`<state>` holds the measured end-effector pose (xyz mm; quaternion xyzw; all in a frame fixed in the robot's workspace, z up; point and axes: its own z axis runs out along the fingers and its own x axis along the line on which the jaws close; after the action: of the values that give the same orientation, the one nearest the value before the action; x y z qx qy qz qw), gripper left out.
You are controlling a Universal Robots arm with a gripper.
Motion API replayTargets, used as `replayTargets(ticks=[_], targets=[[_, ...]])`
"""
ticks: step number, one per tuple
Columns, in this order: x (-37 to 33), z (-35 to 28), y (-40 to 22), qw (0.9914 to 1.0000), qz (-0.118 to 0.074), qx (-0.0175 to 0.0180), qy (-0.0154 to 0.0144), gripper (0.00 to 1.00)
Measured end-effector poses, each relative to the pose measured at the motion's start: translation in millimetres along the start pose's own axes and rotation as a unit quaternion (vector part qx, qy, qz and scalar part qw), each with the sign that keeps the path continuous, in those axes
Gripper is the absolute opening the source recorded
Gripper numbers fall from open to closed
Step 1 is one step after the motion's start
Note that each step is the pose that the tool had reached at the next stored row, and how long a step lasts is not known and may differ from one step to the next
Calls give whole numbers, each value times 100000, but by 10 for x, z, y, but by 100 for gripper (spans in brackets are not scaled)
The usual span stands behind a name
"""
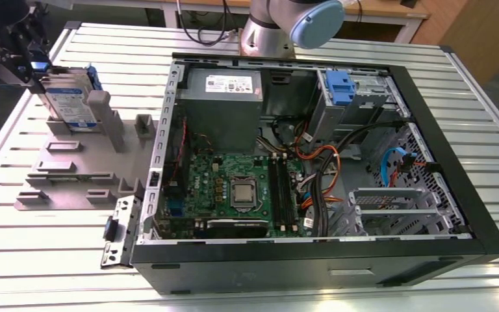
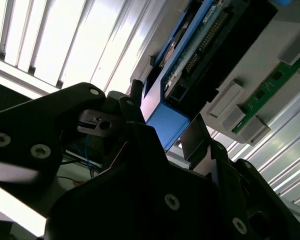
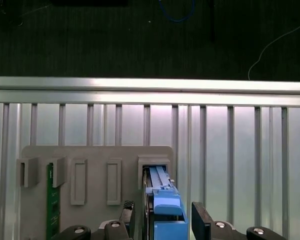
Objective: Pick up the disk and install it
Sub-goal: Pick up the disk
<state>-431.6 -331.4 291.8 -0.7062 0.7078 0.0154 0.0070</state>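
Note:
The disk stands on edge in a slot of the grey fixture at the exterior view's left, beside the open computer case. It is silver, with a white-and-blue label and blue side rails. My gripper sits over the disk's upper end. In the first wrist view the disk's blue rail lies between my two fingers, with a thin gap on one side. In the second wrist view the blue end also sits between the dark fingers. The gripper is open around the disk.
The open computer case fills the middle of the slatted metal table. Inside are a motherboard, a grey power supply, cables and a blue clip in the drive bay. A green memory stick stands in the fixture.

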Motion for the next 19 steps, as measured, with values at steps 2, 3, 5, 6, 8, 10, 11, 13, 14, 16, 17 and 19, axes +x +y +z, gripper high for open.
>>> replayTargets(ticks=[2,3,5,6,8,10,11,13,14,16,17,19], targets=[[0,4,0,100000,0,7,-2,55],[0,7,0,100000,-1,13,-4,55],[0,11,0,100000,-1,10,-3,48],[0,13,0,100000,0,11,-3,48],[0,17,0,100000,-2,13,-4,48],[0,21,0,100000,0,15,-3,48],[-1,25,0,100000,-1,18,-8,48],[0,29,0,100000,0,9,-5,48],[0,30,0,100000,-2,6,0,48],[0,32,0,100000,2,13,-5,48],[0,32,0,100000,-1,10,-3,48],[-1,32,0,100000,-1,28,13,48]])
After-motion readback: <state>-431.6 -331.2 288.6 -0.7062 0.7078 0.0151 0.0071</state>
